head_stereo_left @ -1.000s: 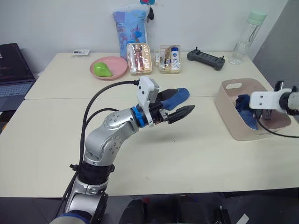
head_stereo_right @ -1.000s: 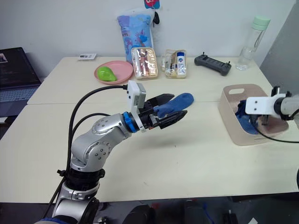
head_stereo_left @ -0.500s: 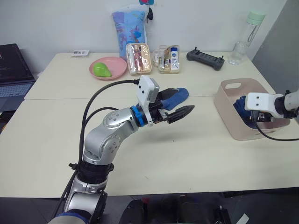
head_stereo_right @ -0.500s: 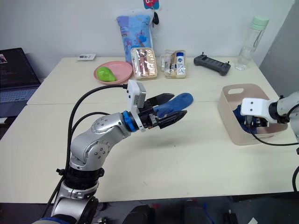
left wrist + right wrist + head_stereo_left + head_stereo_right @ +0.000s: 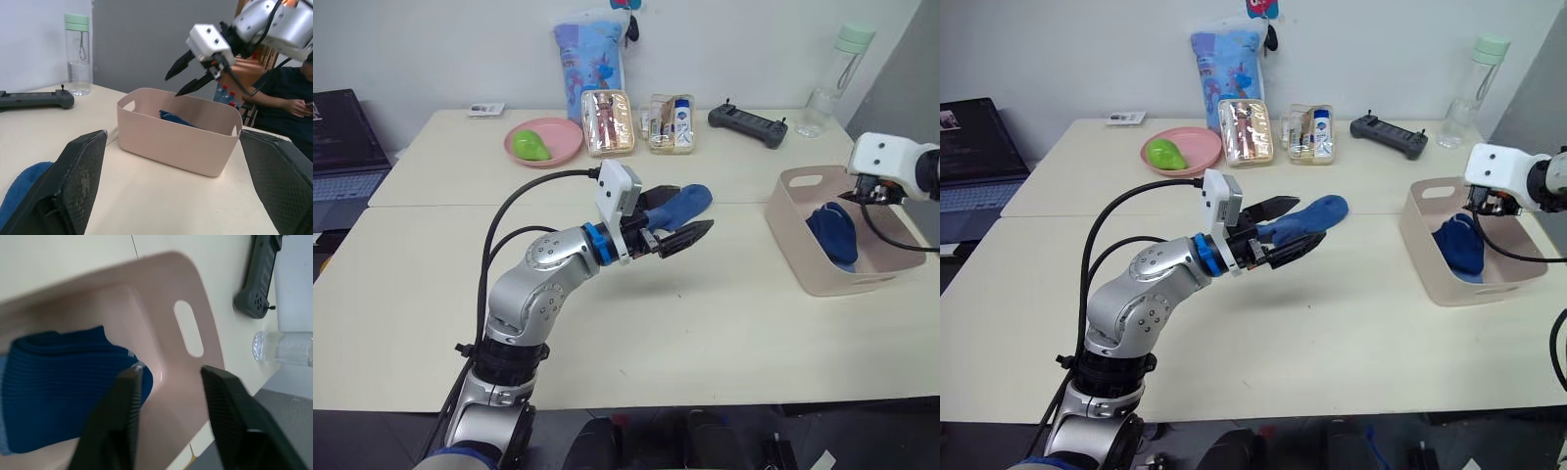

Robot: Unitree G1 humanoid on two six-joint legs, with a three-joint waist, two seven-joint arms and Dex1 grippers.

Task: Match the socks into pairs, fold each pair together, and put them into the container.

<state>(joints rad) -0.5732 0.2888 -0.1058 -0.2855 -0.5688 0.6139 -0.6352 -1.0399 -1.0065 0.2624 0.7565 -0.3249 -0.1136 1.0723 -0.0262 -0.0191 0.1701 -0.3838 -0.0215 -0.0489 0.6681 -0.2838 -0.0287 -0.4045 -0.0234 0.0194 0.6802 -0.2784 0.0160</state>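
A medium blue sock (image 5: 1322,209) lies on the table near the middle seam. My left gripper (image 5: 1310,223) hovers open just in front of it; in the left wrist view the sock (image 5: 17,193) sits outside one finger, not between them. The pale pink container (image 5: 803,274) stands at the right edge of the table. Folded dark blue socks (image 5: 832,230) lie inside it, with a lighter blue one beneath them. My right gripper (image 5: 174,84) hangs open and empty above the container's far rim; its own view looks down on the socks (image 5: 58,391).
Along the back of the table stand a round pink plate (image 5: 543,142) with a green item, two small clear boxes (image 5: 605,122), a tall blue patterned bag (image 5: 587,49), a black controller (image 5: 747,119) and a bottle (image 5: 832,69). A laptop (image 5: 337,147) sits far left. A person (image 5: 286,98) sits beyond the container.
My right gripper has risen out of the container, leaving the dark blue socks inside. The left arm has stayed where it was, open beside the blue sock.
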